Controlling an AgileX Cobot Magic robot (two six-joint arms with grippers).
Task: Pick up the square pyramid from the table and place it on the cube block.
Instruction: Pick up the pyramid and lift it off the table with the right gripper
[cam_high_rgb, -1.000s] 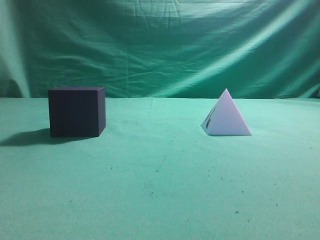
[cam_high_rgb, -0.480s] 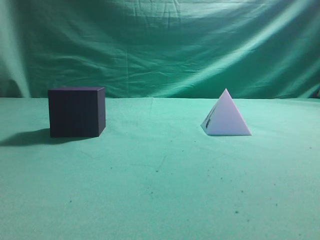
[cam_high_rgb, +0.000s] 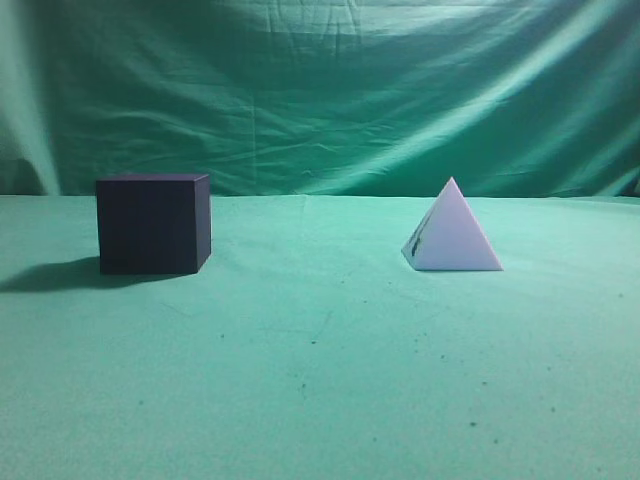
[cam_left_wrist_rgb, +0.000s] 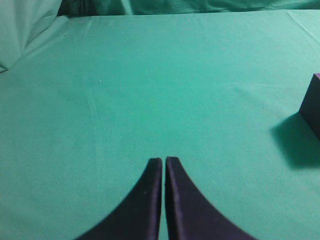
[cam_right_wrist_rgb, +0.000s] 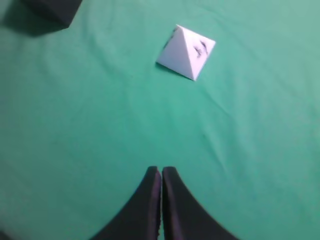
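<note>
The white square pyramid (cam_high_rgb: 455, 235) stands upright on the green table (cam_high_rgb: 320, 370), right of centre, with dark markings on its left face. It also shows in the right wrist view (cam_right_wrist_rgb: 186, 51), well ahead of my right gripper (cam_right_wrist_rgb: 161, 170), which is shut and empty. The dark purple cube block (cam_high_rgb: 153, 223) stands on the left. Its corner shows at the right edge of the left wrist view (cam_left_wrist_rgb: 314, 102) and at the top left of the right wrist view (cam_right_wrist_rgb: 52, 9). My left gripper (cam_left_wrist_rgb: 163, 160) is shut and empty, to the left of the cube. Neither gripper shows in the exterior view.
A wrinkled green cloth backdrop (cam_high_rgb: 320, 90) hangs behind the table. The cloth bears small dark specks near the front (cam_high_rgb: 473, 424). A fold of pale cloth lies at the top left of the left wrist view (cam_left_wrist_rgb: 20, 25).
</note>
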